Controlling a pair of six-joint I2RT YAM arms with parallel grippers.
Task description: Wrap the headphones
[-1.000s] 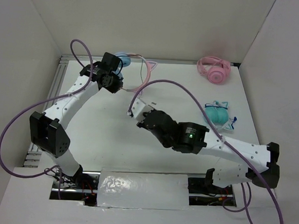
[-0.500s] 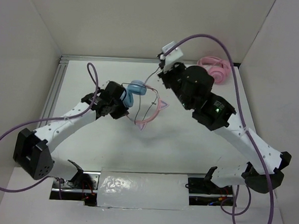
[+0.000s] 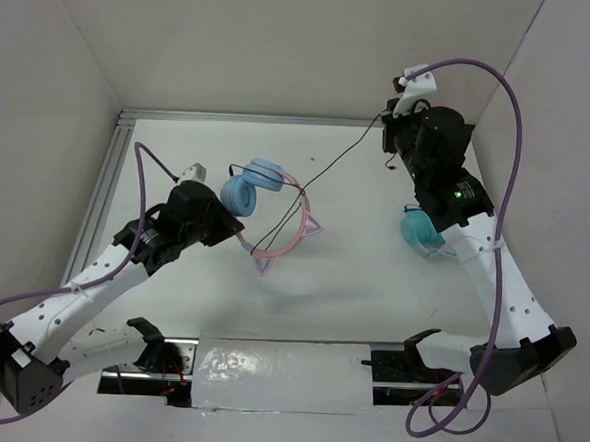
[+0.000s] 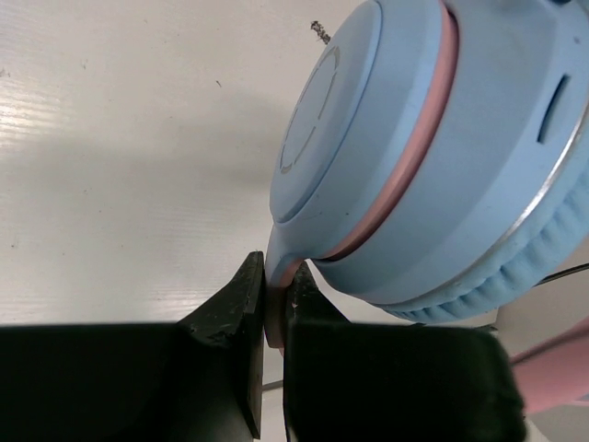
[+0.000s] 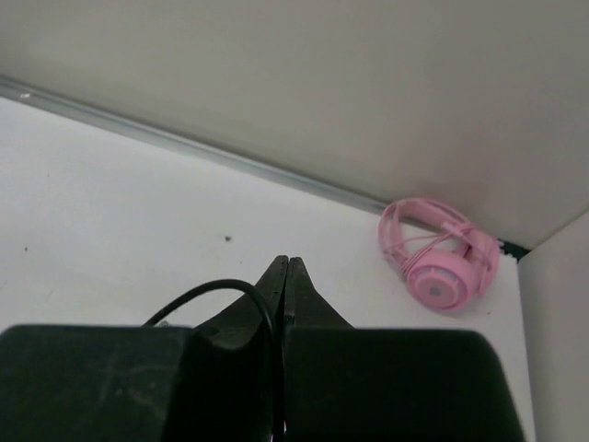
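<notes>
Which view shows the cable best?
Top external: the cable stretches from headphones to right gripper. Right wrist shows only a loop by the fingers; left wrist, a sliver.

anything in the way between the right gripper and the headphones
Nothing visible. The right gripper pinches the black cable, which runs free to the headphones, clamped by the left gripper. The teal headphones lie off that line, under the right arm.

Bright, even light from overhead; only faint, soft shadows on the white tabletop point(image 3: 371, 286). Mottled glare on the crinkled silver foil strip point(image 3: 281, 370). Soft grey shadow beside the light blue ear cup point(image 4: 433, 157); featureless darkness in the black right-gripper fingers point(image 5: 308, 311).
</notes>
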